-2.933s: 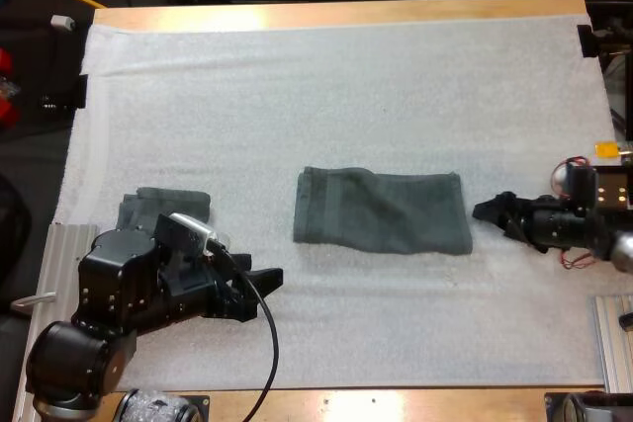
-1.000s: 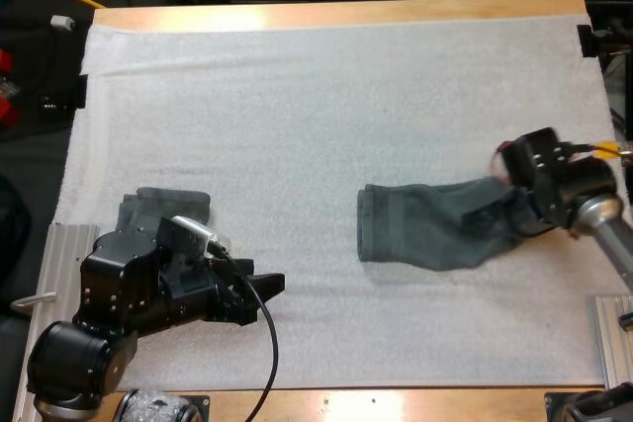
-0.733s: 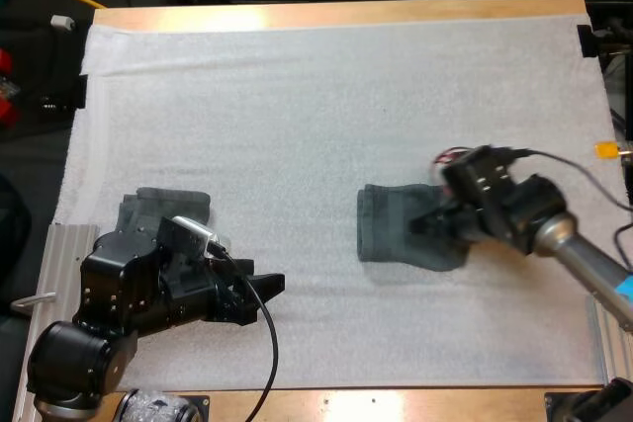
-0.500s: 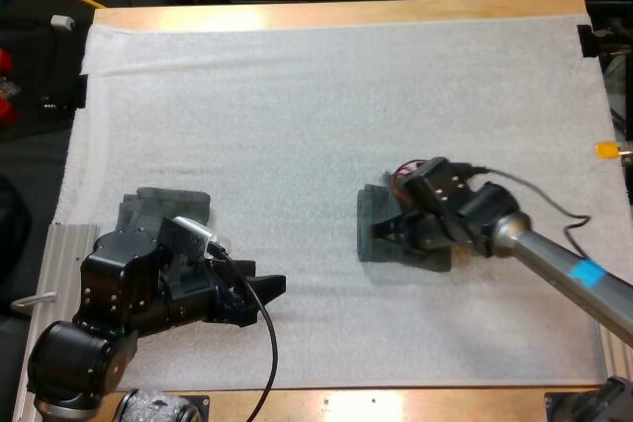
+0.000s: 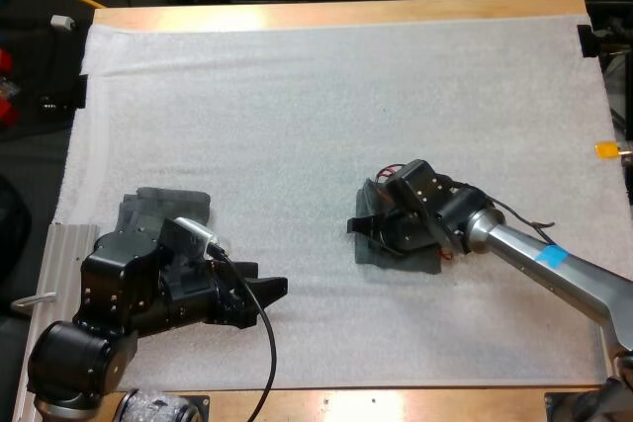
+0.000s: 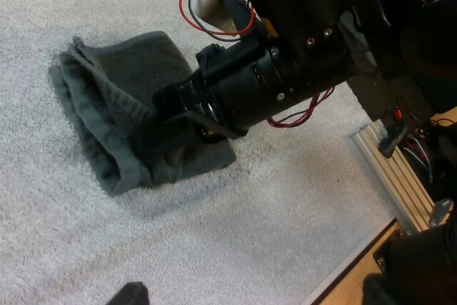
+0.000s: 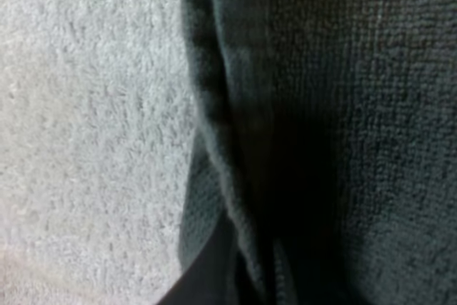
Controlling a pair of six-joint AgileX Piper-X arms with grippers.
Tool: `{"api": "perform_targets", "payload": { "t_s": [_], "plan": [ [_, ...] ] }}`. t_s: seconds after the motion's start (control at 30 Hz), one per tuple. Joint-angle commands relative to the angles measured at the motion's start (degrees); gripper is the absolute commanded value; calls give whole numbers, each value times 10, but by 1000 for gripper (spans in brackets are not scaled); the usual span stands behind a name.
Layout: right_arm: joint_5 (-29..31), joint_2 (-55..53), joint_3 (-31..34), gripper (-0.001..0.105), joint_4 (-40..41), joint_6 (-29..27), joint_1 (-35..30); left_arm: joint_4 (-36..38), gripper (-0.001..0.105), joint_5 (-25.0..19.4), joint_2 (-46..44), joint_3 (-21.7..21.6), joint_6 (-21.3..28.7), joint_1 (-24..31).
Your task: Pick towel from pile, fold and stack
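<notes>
A dark grey-green towel (image 5: 396,256) lies doubled over at the mat's middle. My right gripper (image 5: 361,226) reaches across it from the right, low on its left edge. It is shut on a fold of the cloth, and the towel's weave (image 7: 357,105) is right under it. From my left wrist, the right gripper (image 6: 168,116) presses onto the towel (image 6: 107,105). A second dark towel (image 5: 163,205) lies at the left, partly hidden behind my left arm. My left gripper (image 5: 259,289) rests open near the front left with nothing between its fingers.
The white mat (image 5: 297,96) covers most of the table, with wide bare stretches at the back and front centre. Metal rails sit at the front left (image 5: 59,244) and front right (image 5: 613,343) edges.
My right gripper has carried the towel's right end leftward over the rest, doubling it, and now sits low at its left edge. The left arm has not moved.
</notes>
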Motion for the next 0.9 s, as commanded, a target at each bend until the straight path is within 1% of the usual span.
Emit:
{"api": "perform_targets", "payload": {
  "t_s": [0.0, 0.03, 0.07, 0.1, 0.13, 0.17, 0.2, 0.23, 0.27, 0.33, 0.4, 0.5, 0.73, 0.87],
  "plan": [
    [-11, -2, -2, 11, -10, 1, 1, -3, 59, 5, 0, -1, -1, 1],
    [-13, -2, -2, 17, -10, 1, 1, -3, 59, 5, 0, -1, -1, 1],
    [-16, -2, -2, 27, -10, 1, 1, -3, 59, 5, 0, -1, -1, 1],
    [-24, -2, -2, 40, -10, 1, 1, -3, 59, 5, 0, -1, -1, 1],
    [-36, -2, -2, 49, -13, 1, 1, -3, 59, 5, 0, -1, -1, 1],
    [-64, -4, -2, 62, -20, 0, 1, -3, 59, 5, 0, -1, -1, 1],
    [-96, -6, -2, 71, -27, -3, 1, -3, 59, 5, 0, -1, -1, 1],
    [-112, -7, -2, 73, -33, -10, 1, -3, 59, 5, 0, -1, -1, 1],
    [-145, -10, -3, 73, -42, -19, 1, -3, 59, 5, 0, -1, -1, 1],
    [-185, -18, -5, 71, -51, -20, 1, -3, 59, 5, 0, -1, -1, 1],
    [-217, -31, -5, 65, -63, -20, 1, -3, 59, 5, 0, -1, -1, 1],
    [-217, -51, -5, 57, -66, -18, 1, -3, 59, 5, 0, -1, -1, 1],
    [-207, -105, -5, 56, -65, -21, 1, -3, 59, 5, 0, -1, -1, 1],
    [-196, -160, -5, 56, -64, -21, 1, -3, 59, 5, 0, -1, 0, 1]
  ]
}}
